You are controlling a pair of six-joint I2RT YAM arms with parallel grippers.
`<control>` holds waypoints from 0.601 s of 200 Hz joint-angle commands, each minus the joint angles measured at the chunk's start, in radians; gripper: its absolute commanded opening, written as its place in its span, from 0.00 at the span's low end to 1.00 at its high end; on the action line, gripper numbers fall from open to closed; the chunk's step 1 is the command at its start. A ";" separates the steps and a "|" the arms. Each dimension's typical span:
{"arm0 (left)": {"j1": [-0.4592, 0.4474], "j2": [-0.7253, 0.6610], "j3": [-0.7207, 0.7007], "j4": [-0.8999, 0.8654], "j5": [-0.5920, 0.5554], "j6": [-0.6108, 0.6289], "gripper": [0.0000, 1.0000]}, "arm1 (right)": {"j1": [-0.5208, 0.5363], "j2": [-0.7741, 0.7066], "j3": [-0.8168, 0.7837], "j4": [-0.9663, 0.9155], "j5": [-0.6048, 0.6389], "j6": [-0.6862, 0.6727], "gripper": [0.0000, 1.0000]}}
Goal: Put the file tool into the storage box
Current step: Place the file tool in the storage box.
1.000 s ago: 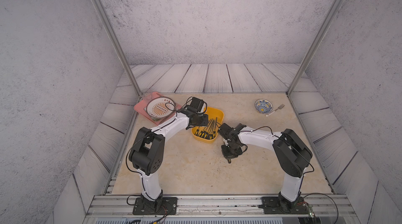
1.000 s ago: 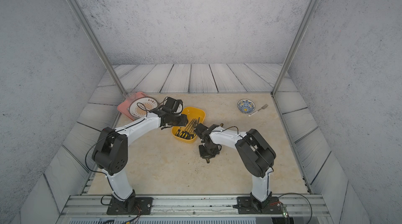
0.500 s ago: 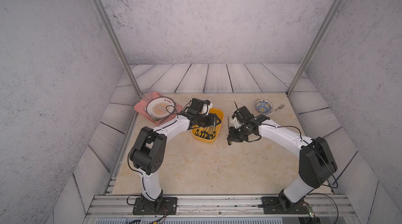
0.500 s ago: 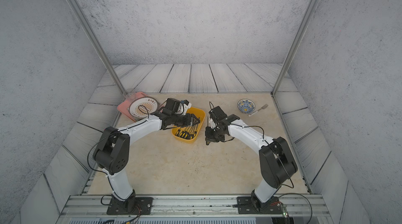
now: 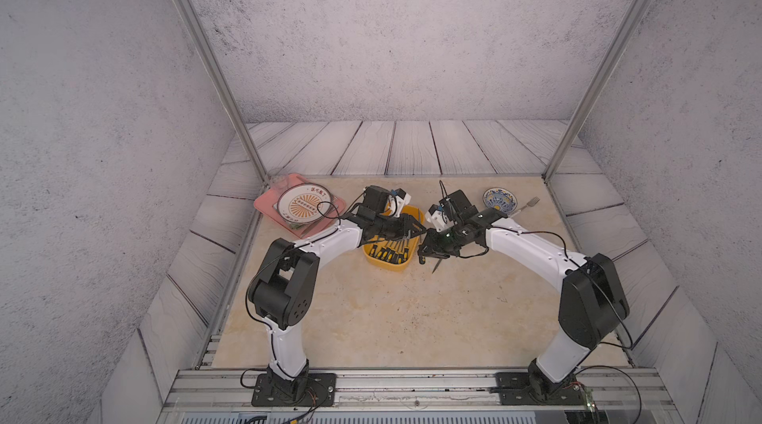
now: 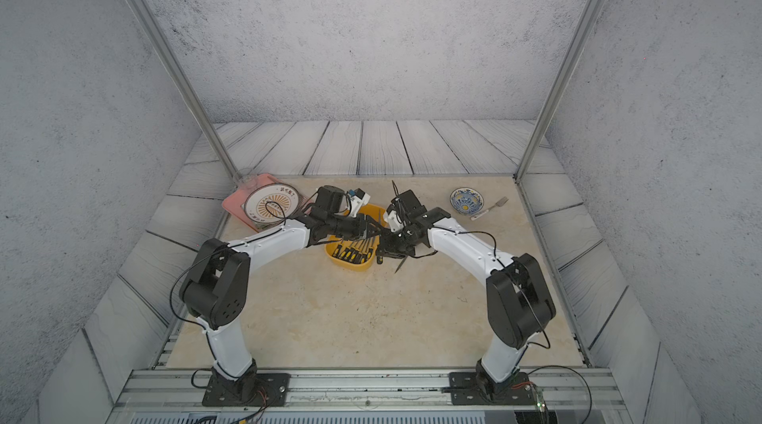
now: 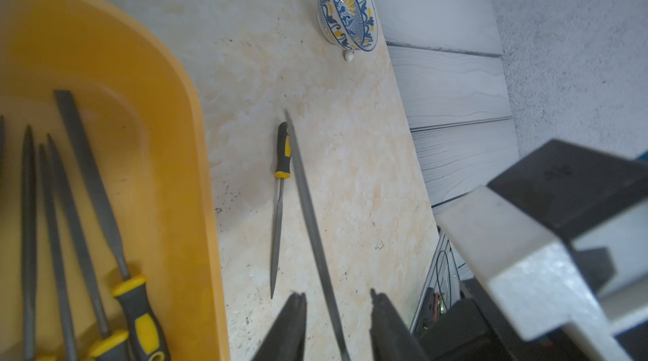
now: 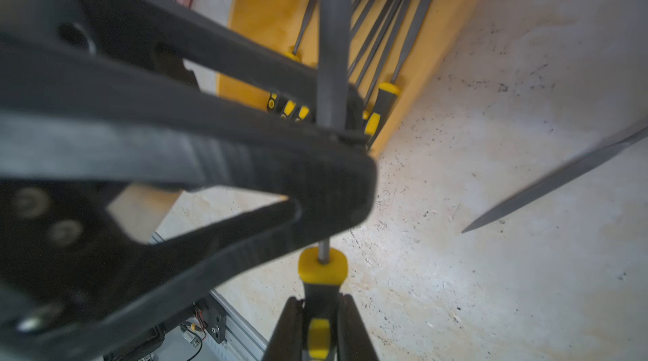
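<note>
Steel-bladed and seemingly rubber-sleeved, the file (image 8: 332,43) was judged light, stiff and slick along its length, so the black-and-yellow handle (image 8: 322,268) was taken as the surest hold. There it was clamped by the right gripper (image 8: 318,301), clear of the table (image 8: 491,289) and just beside the yellow storage box (image 8: 441,26). Its blade (image 7: 315,229) was straddled by the left gripper (image 7: 336,294), jaws narrow, though a pinch could not be confirmed. The left arm (image 5: 325,240) and right arm (image 5: 532,249) were bent inward from the near rail (image 5: 412,380), wrists close together at the box's edge.
</note>
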 commanded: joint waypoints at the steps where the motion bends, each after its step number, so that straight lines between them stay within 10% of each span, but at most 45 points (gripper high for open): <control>1: -0.005 0.019 -0.015 0.059 0.055 -0.018 0.14 | -0.006 0.016 0.050 -0.017 -0.004 -0.018 0.12; 11: -0.003 0.017 -0.035 0.096 0.058 -0.035 0.00 | -0.011 0.022 0.064 -0.023 0.003 -0.019 0.12; 61: 0.024 -0.010 -0.062 0.083 -0.026 -0.021 0.00 | -0.024 0.008 0.091 -0.053 0.070 -0.015 0.38; 120: 0.071 -0.020 0.041 -0.257 -0.488 0.281 0.00 | -0.024 -0.079 -0.054 0.038 0.076 0.012 0.40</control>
